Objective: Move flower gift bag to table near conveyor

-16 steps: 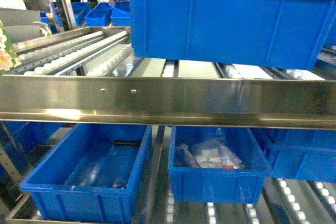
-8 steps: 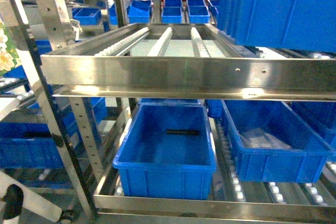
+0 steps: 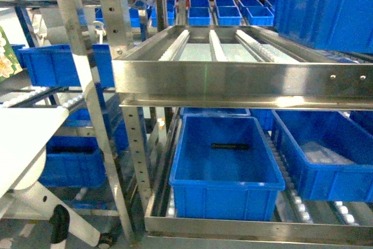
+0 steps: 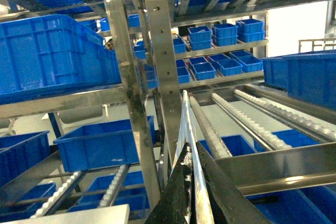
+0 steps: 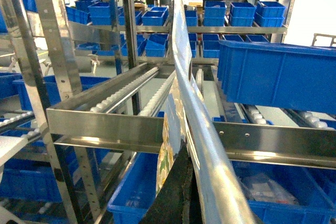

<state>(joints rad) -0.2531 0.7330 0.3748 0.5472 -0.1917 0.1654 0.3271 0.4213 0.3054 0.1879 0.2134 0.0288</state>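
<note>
steel racking fills the head view, and the conveyor (image 3: 211,44) sits in it as a sloping frame with three tracks of small white rollers behind a shiny front ledge (image 3: 245,80). below the conveyor a blue bin (image 3: 226,167) holds one dark stick-like item (image 3: 229,146); a second blue bin (image 3: 326,158) stands just to its right, and a larger blue bin (image 3: 326,7) rests above the conveyor's right end. to the left of the conveyor, beyond a perforated upright post (image 3: 119,56), a white table edge (image 3: 23,135) shows low down.

the flower gift bag (image 3: 7,53) appears in the head view only as a floral sliver at the far left edge, well left of the conveyor. in the left wrist view the bag (image 4: 188,145) rises edge-on out of the left gripper (image 4: 186,192), whose dark jaws are closed on its thin glossy edge. in the right wrist view the bag (image 5: 181,93) curves upward from the right gripper (image 5: 176,192), floral print visible on its lower face, and those jaws likewise pinch it. in that view the conveyor (image 5: 131,95) lies behind the bag.
</note>
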